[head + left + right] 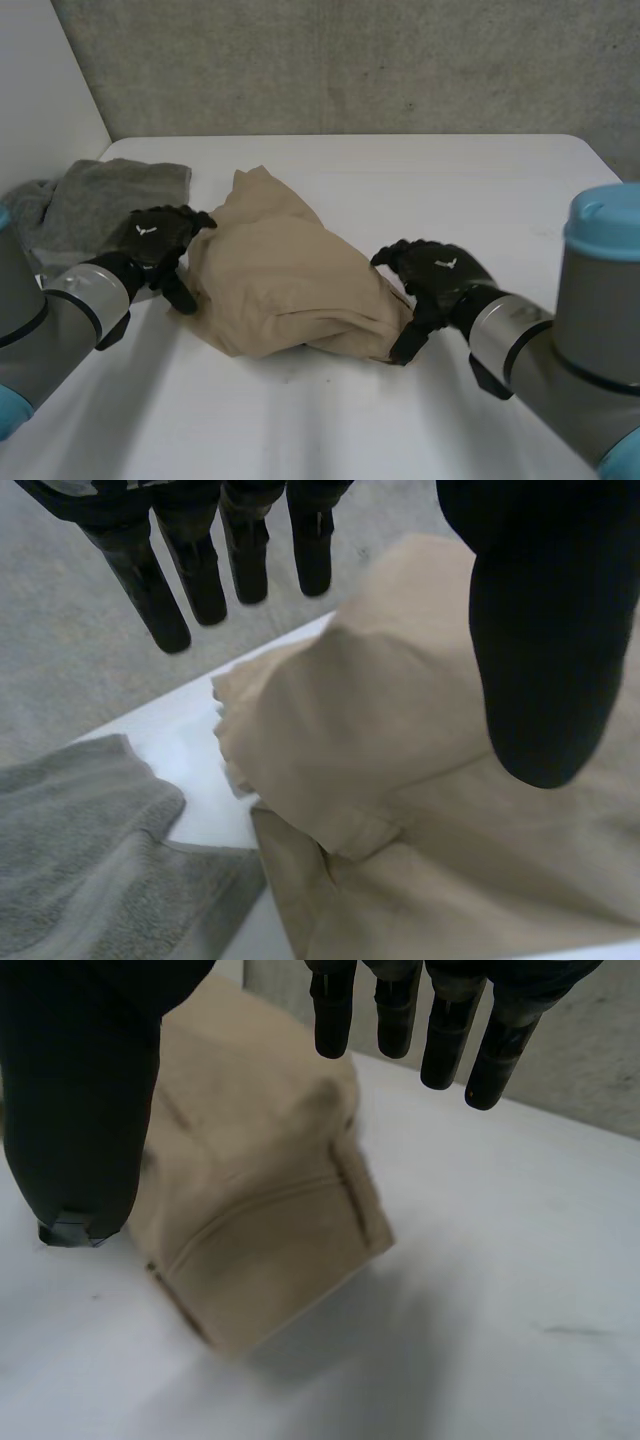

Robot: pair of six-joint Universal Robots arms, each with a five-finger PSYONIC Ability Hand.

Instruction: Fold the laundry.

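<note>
A tan garment (285, 275) lies bunched in the middle of the white table (430, 190), loosely folded over itself. My left hand (160, 245) hovers at its left edge with straight fingers (170, 580) and thumb (545, 650) spread, holding nothing; the tan garment (420, 780) lies under its palm. My right hand (430, 280) is at the cloth's right front corner, fingers (400, 1010) straight and thumb (85, 1110) apart, open above the seamed corner of the tan garment (270, 1200).
A grey towel (85, 205) lies crumpled at the table's left edge, just behind my left hand, and the grey towel (90, 850) nearly touches the tan cloth. A white wall stands at the left and a grey wall behind the table.
</note>
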